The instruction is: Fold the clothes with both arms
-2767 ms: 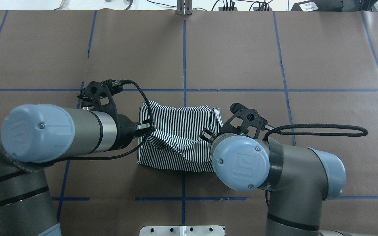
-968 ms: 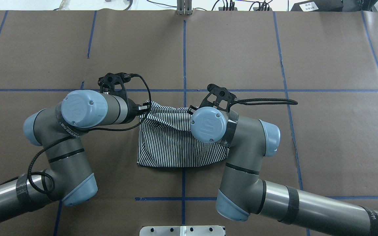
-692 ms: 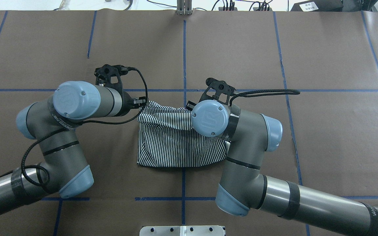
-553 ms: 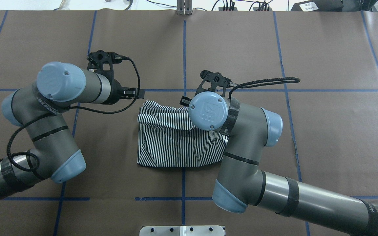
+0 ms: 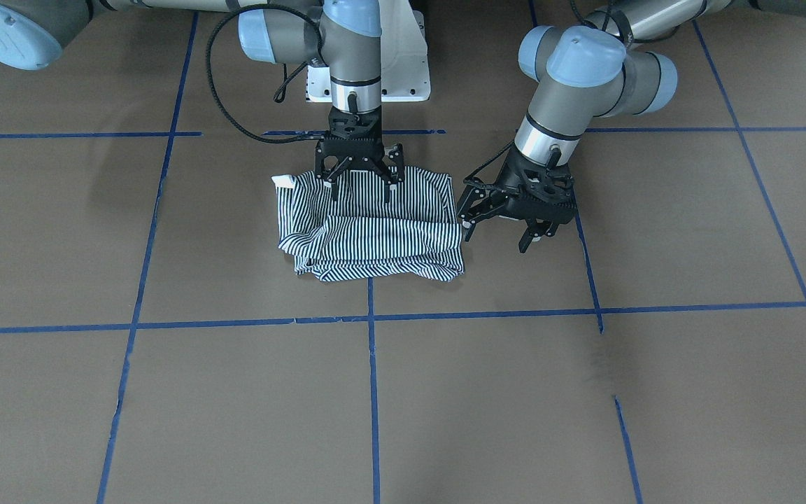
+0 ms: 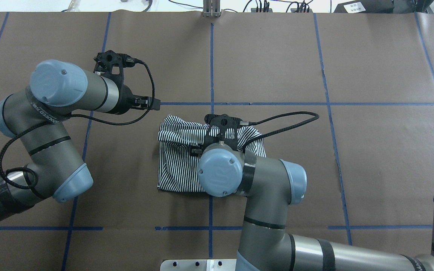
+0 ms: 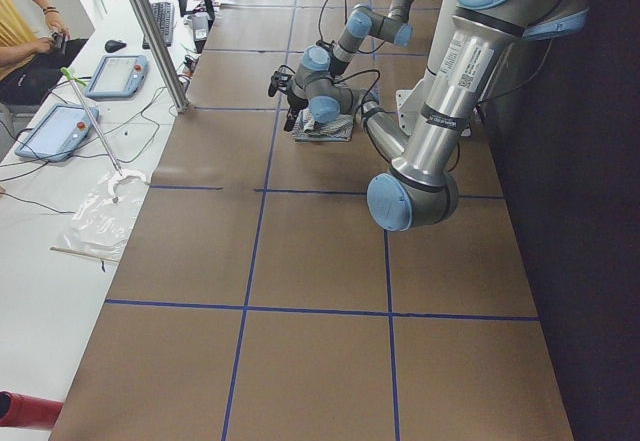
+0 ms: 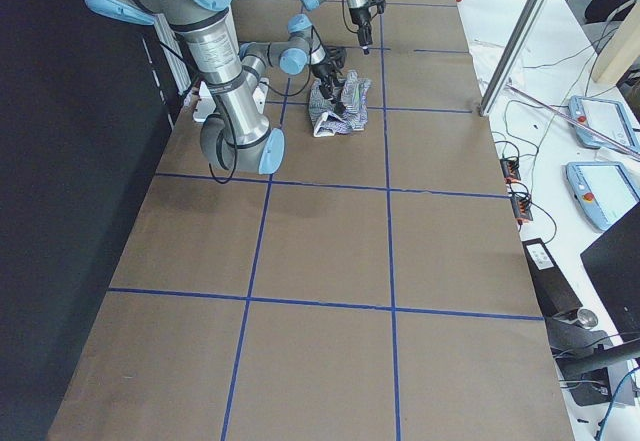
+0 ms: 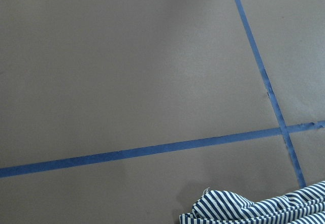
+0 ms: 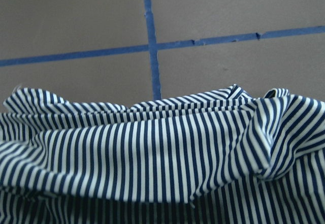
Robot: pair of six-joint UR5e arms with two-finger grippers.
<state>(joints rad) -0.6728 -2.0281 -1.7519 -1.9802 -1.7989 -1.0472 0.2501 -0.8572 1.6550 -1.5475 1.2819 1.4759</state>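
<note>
We've released the shirt (image 5: 375, 234): left gripper (image 5: 495, 238) drawn aside, right gripper (image 5: 361, 190) above it, both spread, so this fold looks finished.

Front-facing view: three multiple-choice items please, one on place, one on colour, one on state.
1. Relative to the striped shirt, the left end effector is:
A. over its middle
B. beside it, off the fabric
C. beneath it

2. The tape lines on the table are:
A. red
B. yellow
C. blue

3. The right end effector is:
A. open over the shirt
B. shut on a sleeve
C. out of view

Key: 1 B, the front view shows it off the shirt's side edge. 2 C, every grid line is blue. 3 A, it stands spread wide above the stripes.
</note>
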